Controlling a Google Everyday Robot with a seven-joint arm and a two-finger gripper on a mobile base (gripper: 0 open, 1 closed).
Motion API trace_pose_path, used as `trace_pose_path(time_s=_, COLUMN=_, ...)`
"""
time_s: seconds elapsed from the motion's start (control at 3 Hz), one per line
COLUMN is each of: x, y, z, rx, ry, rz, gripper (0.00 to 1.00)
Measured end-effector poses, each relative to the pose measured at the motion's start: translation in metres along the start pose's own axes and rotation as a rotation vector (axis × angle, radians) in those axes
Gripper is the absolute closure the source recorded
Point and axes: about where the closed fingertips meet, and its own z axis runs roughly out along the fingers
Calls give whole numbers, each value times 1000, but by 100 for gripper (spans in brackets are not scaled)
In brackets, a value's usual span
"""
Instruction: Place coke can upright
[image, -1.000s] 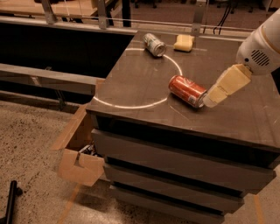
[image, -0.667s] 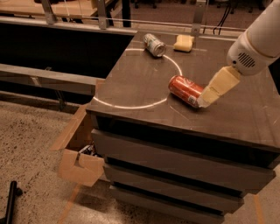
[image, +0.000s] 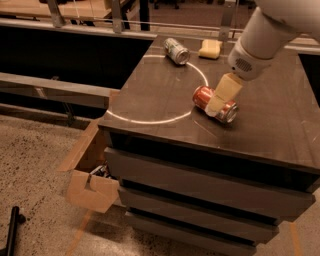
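Observation:
The coke can (image: 201, 96), red with silver ends, lies on its side on the dark cabinet top (image: 150, 95), right of the middle. Its length runs from upper left to lower right. My gripper (image: 218, 101), cream-coloured on a white arm, comes down from the upper right. It sits right over the middle of the can and covers part of it. Only the can's red left part and its silver right end (image: 228, 113) show.
A silver-grey can (image: 177, 51) lies on its side at the back of the top, with a yellow sponge (image: 210, 48) to its right. A white circle (image: 150, 121) is drawn on the top. An open cardboard box (image: 92, 185) stands on the floor at the cabinet's left.
My gripper has moved left from beside the can's right end to over its middle. The can still lies on its side in about the same place.

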Motion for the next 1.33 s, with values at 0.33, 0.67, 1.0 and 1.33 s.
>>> trace_pose_path(time_s=0.33, x=-21, y=0, z=17, rx=-5, ry=53, rz=9, gripper=0)
trace_pose_path(time_s=0.67, x=-31, y=-6, z=41, rx=22, ry=102, rz=51, gripper=0)
trace_pose_path(time_s=1.0, x=-33, y=-15, z=62, rx=50, ry=143, rz=99, gripper=0)
trace_pose_path(time_s=1.33, x=-34, y=-24, z=75, rx=67, ry=167, rz=130, gripper=15)
